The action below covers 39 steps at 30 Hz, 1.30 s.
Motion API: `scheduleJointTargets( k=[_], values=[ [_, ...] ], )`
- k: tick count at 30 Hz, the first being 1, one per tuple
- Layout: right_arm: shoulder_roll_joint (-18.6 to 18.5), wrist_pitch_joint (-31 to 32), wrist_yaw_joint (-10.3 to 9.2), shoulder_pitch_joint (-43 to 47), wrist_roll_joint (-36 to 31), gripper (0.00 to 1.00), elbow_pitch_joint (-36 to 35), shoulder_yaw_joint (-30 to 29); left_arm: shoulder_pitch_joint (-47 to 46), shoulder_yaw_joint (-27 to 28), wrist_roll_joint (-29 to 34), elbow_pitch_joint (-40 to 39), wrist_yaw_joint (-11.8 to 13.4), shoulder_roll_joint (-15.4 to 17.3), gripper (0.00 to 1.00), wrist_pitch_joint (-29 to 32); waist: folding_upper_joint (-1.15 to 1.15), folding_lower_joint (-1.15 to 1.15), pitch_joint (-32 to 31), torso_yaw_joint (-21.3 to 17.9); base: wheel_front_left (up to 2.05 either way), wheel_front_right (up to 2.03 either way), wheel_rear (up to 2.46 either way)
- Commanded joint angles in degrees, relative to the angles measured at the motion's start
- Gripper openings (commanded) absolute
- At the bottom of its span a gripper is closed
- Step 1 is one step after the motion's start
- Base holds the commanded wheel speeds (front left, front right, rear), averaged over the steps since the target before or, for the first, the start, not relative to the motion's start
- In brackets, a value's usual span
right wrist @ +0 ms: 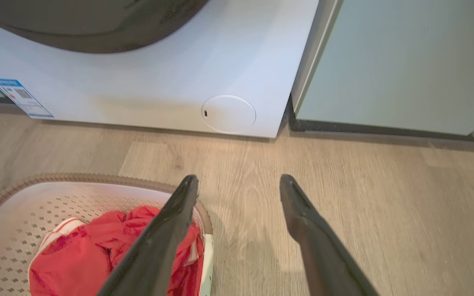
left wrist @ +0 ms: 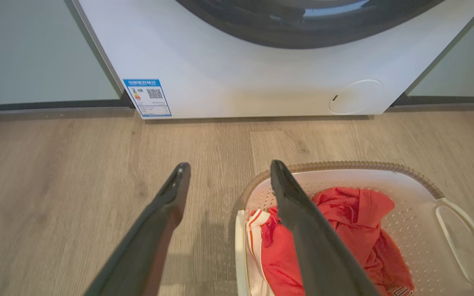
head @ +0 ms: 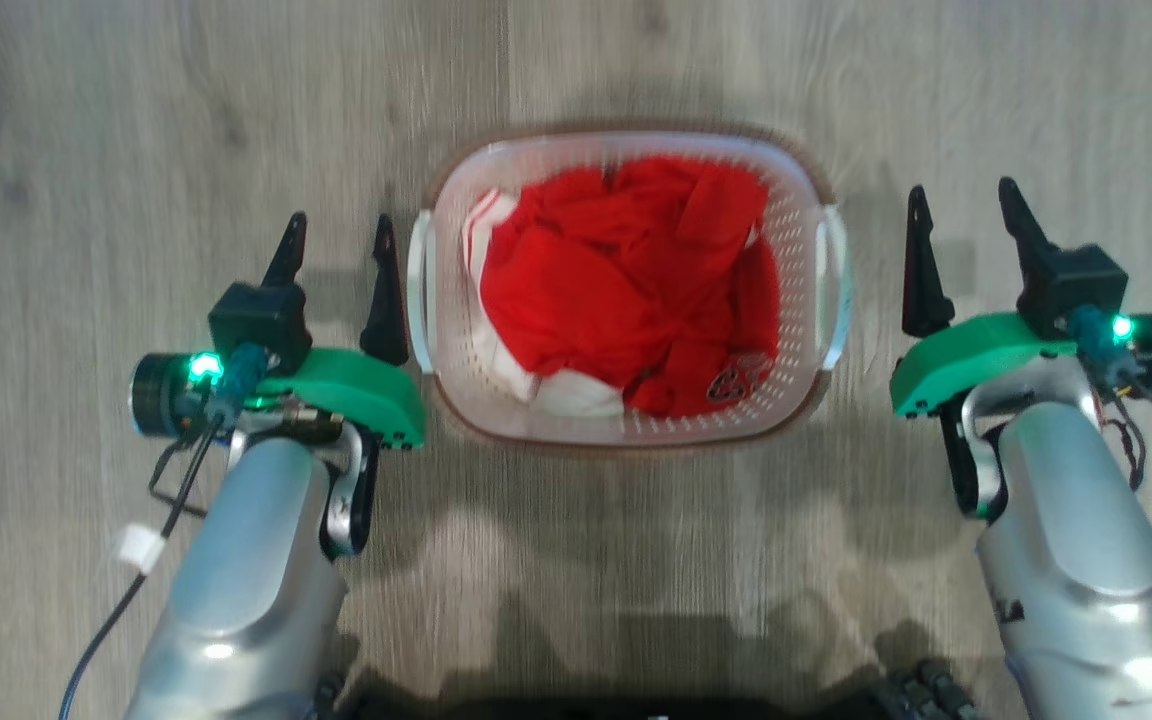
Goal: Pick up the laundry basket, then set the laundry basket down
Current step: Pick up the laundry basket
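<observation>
Left gripper (head: 341, 217) and right gripper (head: 963, 187) flank laundry basket (head: 798, 260), both spread wide, holding nothing. Basket sits on floor (head: 136, 150); lift and set-down both remain, by my reckoning.

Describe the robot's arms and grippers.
Each arm is a silver-grey forearm with a green wrist shell and green light. The left gripper and right gripper each have two long, dark, pointed fingers. A black cable with a white tag hangs from the left arm.

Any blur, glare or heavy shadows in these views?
Head view: mild blur softens the floor grain and laundry basket rim; shadows pool along the bottom. Left wrist view: fairly sharp, washing machine edges splayed by wide angle. Right wrist view: floor smeared at right.
</observation>
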Motion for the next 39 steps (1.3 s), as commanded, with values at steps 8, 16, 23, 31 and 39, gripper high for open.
scheduleJointTargets(
  k=[8,16,23,31,39],
  values=[
    [-0.03,-0.69,0.4,-2.3,0.2,1.0,4.73,0.56,-3.53,-2.26,-4.08,4.89,-0.9,0.7,1.0,-0.54,0.0,-0.01,7.93,1.41,0.0,0.0,0.0],
    [-0.03,-0.69,0.4,-4.21,1.1,1.0,8.74,1.08,-6.74,-5.62,-7.56,10.05,-1.56,0.7,1.0,-0.54,0.0,-0.01,11.81,1.78,0.0,0.0,0.0],
    [-0.03,-0.69,0.4,-5.76,1.68,1.0,10.54,2.7,-9.38,-6.57,-9.12,12.93,-1.91,0.7,1.0,-0.54,0.0,-0.01,14.76,1.83,0.0,0.0,0.0],
    [-0.03,-0.69,0.4,-6.52,1.85,1.0,11.57,3.95,-11.75,-8.22,-10.55,16.43,-2.54,0.7,1.0,-0.54,0.0,-0.01,16.08,2.18,0.0,0.0,0.0],
    [-0.03,-0.69,0.4,-8.19,1.67,1.0,15.25,5.05,-14.84,-12.04,-14.15,21.73,-3.99,0.7,1.0,-0.54,0.0,-0.01,16.46,3.03,0.0,0.0,0.0]
  ],
)
